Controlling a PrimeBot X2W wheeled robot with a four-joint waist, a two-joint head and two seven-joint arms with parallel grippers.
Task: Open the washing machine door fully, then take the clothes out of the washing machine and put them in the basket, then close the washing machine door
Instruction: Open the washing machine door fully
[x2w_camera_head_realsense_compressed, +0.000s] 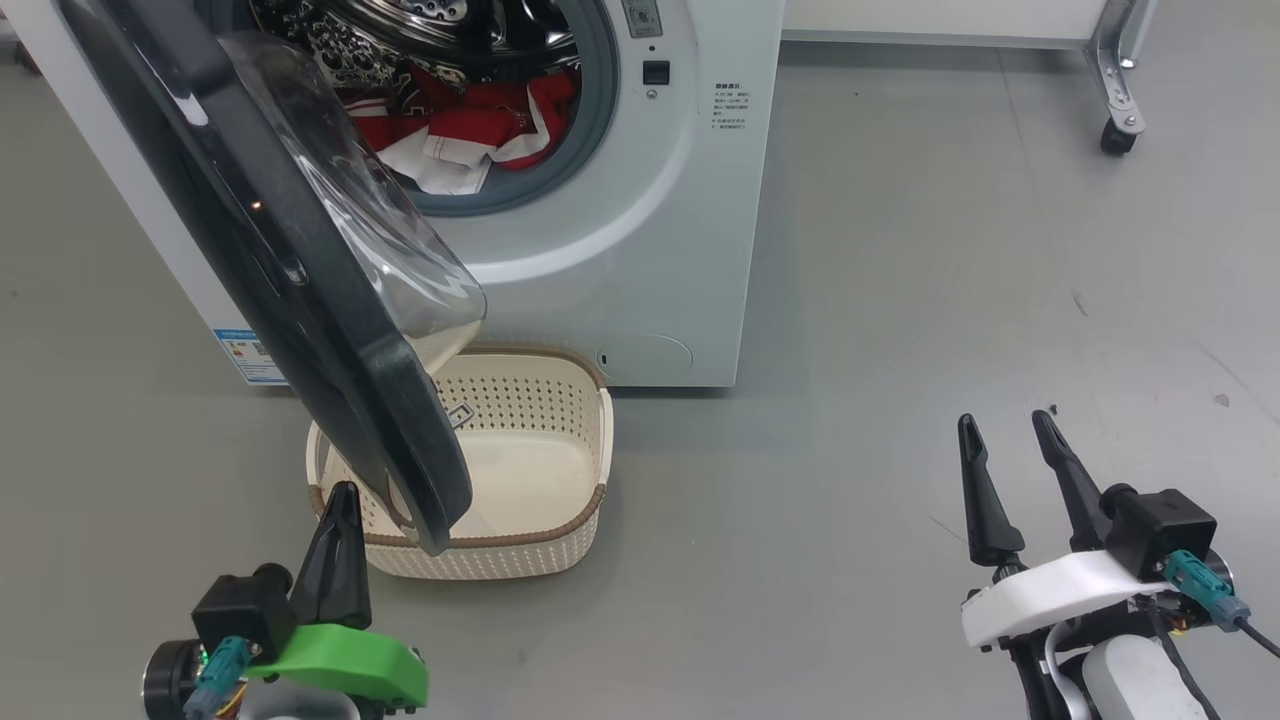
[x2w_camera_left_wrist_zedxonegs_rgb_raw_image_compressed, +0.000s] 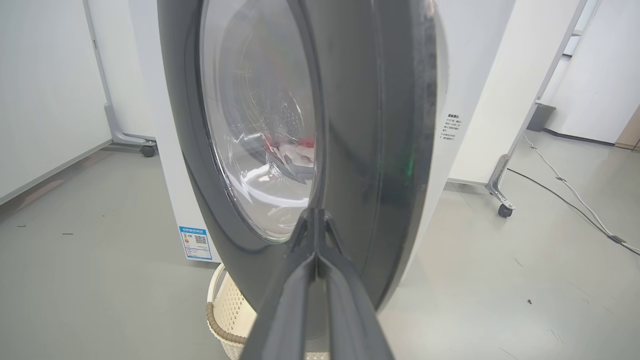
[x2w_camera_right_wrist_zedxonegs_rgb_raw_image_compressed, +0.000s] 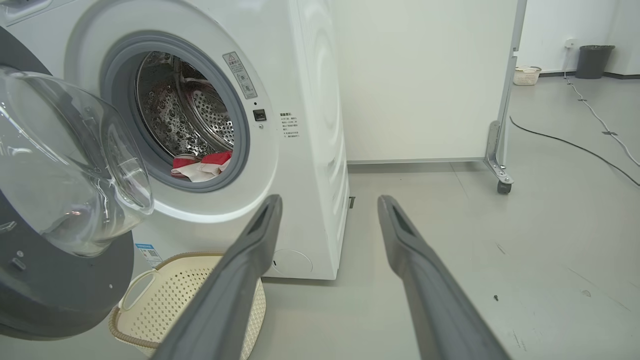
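The washing machine (x2w_camera_head_realsense_compressed: 660, 250) stands with its round black washing machine door (x2w_camera_head_realsense_compressed: 300, 300) swung partly out, hanging over the cream basket (x2w_camera_head_realsense_compressed: 520, 538) on the floor. Red and white clothes (x2w_camera_head_realsense_compressed: 470, 125) lie in the steel drum. My left gripper (x2w_camera_head_realsense_compressed: 340, 497) is shut with nothing between its fingers, its tips just beside the door's lower edge. In the left wrist view the closed tips (x2w_camera_left_wrist_zedxonegs_rgb_raw_image_compressed: 316, 216) point at the door's rim (x2w_camera_left_wrist_zedxonegs_rgb_raw_image_compressed: 360, 125). My right gripper (x2w_camera_head_realsense_compressed: 1005, 425) is open over bare floor to the right, away from the machine. The right wrist view shows the clothes (x2w_camera_right_wrist_zedxonegs_rgb_raw_image_compressed: 202, 165) and the basket (x2w_camera_right_wrist_zedxonegs_rgb_raw_image_compressed: 175, 295).
A white panel on a wheeled frame (x2w_camera_head_realsense_compressed: 1118, 135) stands behind and right of the machine. Cables (x2w_camera_right_wrist_zedxonegs_rgb_raw_image_compressed: 575, 145) run across the grey floor further right. A dark bin (x2w_camera_right_wrist_zedxonegs_rgb_raw_image_compressed: 594, 61) and a small basket (x2w_camera_right_wrist_zedxonegs_rgb_raw_image_compressed: 527, 75) sit far back.
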